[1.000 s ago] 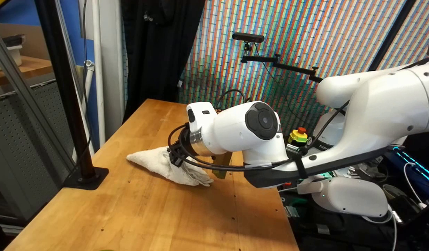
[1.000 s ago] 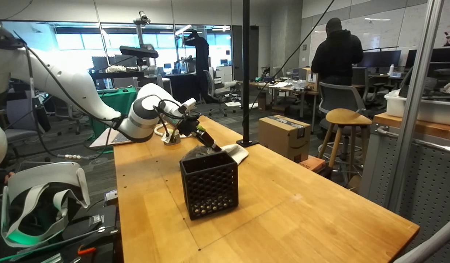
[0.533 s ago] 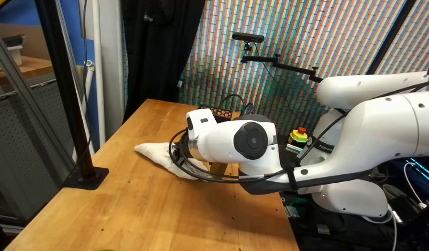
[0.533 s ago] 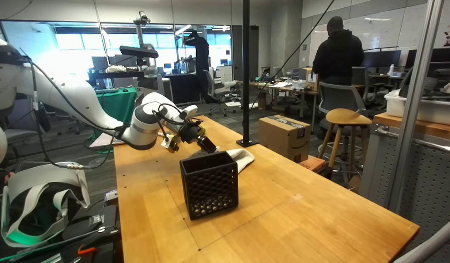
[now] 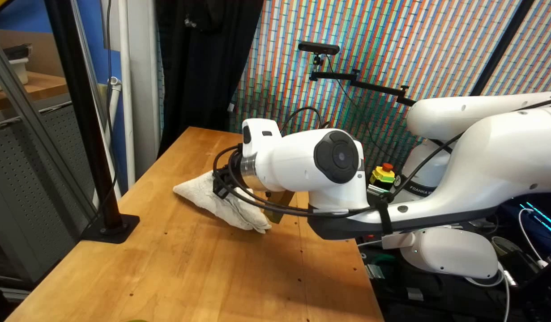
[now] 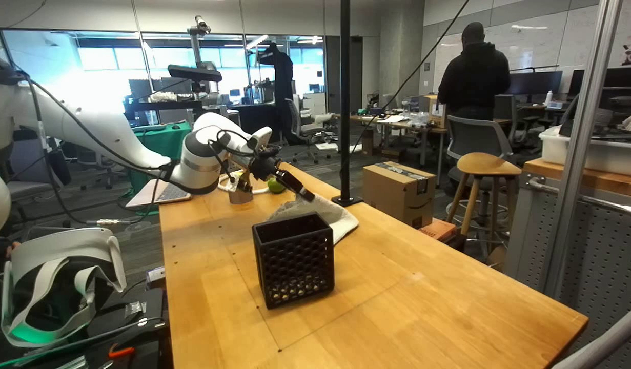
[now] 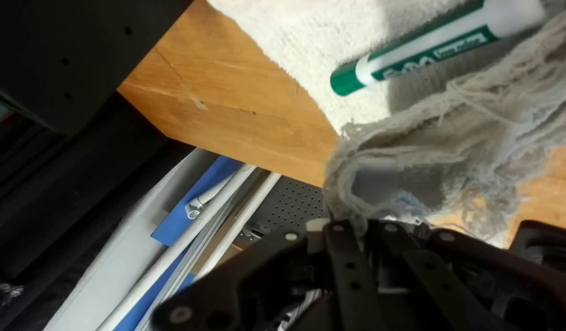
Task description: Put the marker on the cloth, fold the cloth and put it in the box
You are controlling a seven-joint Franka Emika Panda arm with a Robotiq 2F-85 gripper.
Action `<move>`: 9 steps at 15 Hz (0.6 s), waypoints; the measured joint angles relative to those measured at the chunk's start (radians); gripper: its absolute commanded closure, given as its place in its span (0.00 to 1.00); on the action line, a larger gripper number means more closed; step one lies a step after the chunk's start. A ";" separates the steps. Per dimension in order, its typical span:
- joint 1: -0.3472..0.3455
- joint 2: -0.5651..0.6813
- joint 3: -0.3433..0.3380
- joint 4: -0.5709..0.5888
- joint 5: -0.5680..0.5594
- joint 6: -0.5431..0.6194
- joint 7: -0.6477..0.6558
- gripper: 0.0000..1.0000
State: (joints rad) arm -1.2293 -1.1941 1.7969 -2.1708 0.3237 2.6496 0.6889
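Note:
The cream cloth [image 5: 203, 197] lies rumpled on the table, with one edge lifted; it also shows behind the box in an exterior view. In the wrist view my gripper [image 7: 363, 227] is shut on a frayed, folded edge of the cloth [image 7: 305, 41]. The green and white marker [image 7: 430, 50] rests on the cloth's upper face, apart from the fingers, beside the raised fold. The black box [image 6: 294, 261] with honeycomb walls stands upright in an exterior view, between that camera and the cloth. My gripper [image 6: 307, 196] is tilted downward just beyond it.
A black post [image 6: 344, 118] rises from the table's edge near the cloth. A green ball [image 6: 276, 185], a white hose loop [image 6: 261, 190] and a grey cup [image 6: 240, 196] sit on the table [image 6: 423, 307] behind the arm. An emergency stop [image 5: 383, 172] is beside the robot base.
My gripper dipped, then rose again, with the cloth's edge now lifted along with it. The cloth has shifted slightly toward the box. The box has not moved.

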 measured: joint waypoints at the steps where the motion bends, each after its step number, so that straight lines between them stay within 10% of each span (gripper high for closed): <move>1: -0.001 -0.001 -0.016 -0.004 0.000 -0.003 0.006 0.92; 9: -0.025 -0.021 -0.035 -0.060 -0.007 -0.038 0.012 0.92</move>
State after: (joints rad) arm -1.2545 -1.2151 1.7618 -2.2304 0.3165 2.6120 0.7012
